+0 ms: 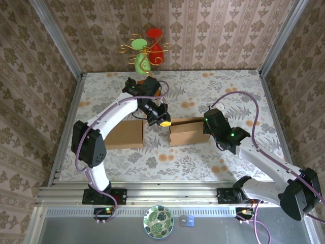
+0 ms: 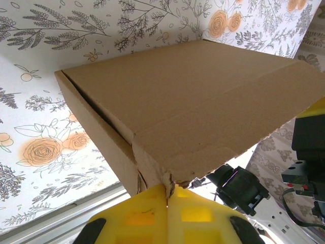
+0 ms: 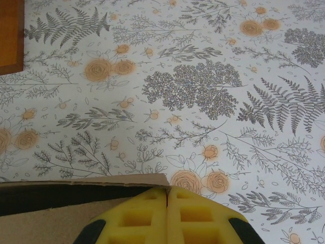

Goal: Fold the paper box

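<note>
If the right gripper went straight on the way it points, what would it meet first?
The shut right gripper has the paper box's cardboard edge at its fingertips; whether it is pinched, I cannot tell. Beyond that, the line looks free to the floral table cover, depth unclear.

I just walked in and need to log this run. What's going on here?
Two robot arms are working on a cardboard box in the middle of the table. The left gripper is shut on one corner of the box. The right gripper is shut at the opposite edge, though I can't tell if it pinches it. A flat cardboard piece lies beside the box.
</note>
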`<state>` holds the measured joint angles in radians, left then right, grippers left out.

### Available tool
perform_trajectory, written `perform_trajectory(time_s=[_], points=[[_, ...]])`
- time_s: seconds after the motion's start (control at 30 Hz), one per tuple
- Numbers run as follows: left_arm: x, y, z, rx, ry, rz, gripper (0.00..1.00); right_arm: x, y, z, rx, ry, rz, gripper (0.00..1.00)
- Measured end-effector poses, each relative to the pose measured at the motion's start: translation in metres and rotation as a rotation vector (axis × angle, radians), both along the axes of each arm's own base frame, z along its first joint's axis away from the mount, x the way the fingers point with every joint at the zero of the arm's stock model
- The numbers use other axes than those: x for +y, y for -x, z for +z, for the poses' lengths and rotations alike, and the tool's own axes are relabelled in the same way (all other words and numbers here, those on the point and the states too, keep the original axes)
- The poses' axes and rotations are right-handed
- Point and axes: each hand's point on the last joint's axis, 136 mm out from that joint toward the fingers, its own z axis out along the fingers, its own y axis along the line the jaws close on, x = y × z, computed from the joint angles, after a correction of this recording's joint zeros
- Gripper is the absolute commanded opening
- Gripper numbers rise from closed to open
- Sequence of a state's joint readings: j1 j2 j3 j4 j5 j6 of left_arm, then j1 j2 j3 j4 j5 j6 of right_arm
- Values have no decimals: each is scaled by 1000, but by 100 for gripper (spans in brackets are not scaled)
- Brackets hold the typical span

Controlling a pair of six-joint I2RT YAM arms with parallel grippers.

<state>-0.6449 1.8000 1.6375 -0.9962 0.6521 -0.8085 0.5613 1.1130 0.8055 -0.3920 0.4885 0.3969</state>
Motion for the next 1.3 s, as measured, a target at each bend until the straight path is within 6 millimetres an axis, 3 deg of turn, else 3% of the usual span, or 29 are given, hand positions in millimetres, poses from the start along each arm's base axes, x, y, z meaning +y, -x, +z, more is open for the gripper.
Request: perform_trajectory(time_s=[0.9,1.3], points=[[-3,4,-8,-173,97,-176,0,-3,0,1,-3,9,-10,0],[-2,18,-9,-249,122,-248,0,-3,7,1,-9,-8,9,0]])
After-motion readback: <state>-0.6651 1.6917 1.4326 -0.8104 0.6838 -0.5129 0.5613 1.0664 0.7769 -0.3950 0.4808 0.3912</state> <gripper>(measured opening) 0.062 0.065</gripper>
